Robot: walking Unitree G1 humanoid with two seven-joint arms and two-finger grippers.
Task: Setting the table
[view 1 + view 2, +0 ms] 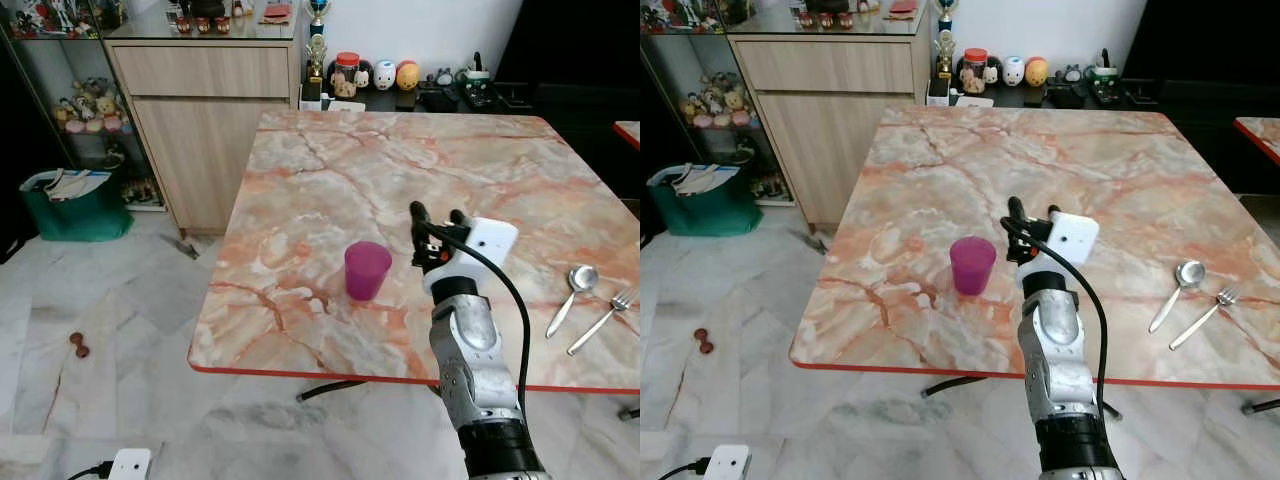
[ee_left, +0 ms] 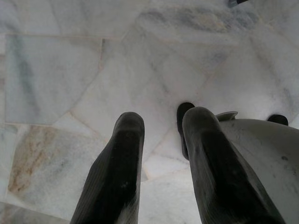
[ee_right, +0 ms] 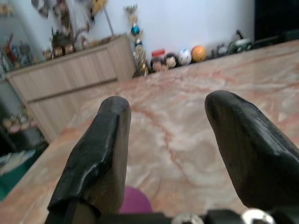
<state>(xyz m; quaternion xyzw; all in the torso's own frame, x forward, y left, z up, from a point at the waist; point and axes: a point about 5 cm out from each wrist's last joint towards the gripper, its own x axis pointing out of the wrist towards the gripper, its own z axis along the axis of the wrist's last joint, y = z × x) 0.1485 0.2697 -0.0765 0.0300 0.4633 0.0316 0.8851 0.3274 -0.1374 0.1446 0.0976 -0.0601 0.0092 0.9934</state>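
**Right end effector beside the cup, holding nothing**

Left eye view: on the marble counter (image 1: 330, 170), a purple cup (image 1: 367, 270) stands upright near the front edge. The right end effector (image 1: 437, 222) hangs just right of the cup, not touching it. A spoon (image 1: 574, 292) and fork (image 1: 607, 314) lie well right of the cup.

Left wrist view: the left end effector (image 2: 161, 128) points at the floor (image 2: 60, 70), fingers apart, empty.

Right wrist view: the right fingers (image 3: 110, 140) are spread wide and empty; the cup's rim (image 3: 135, 201) shows between them.
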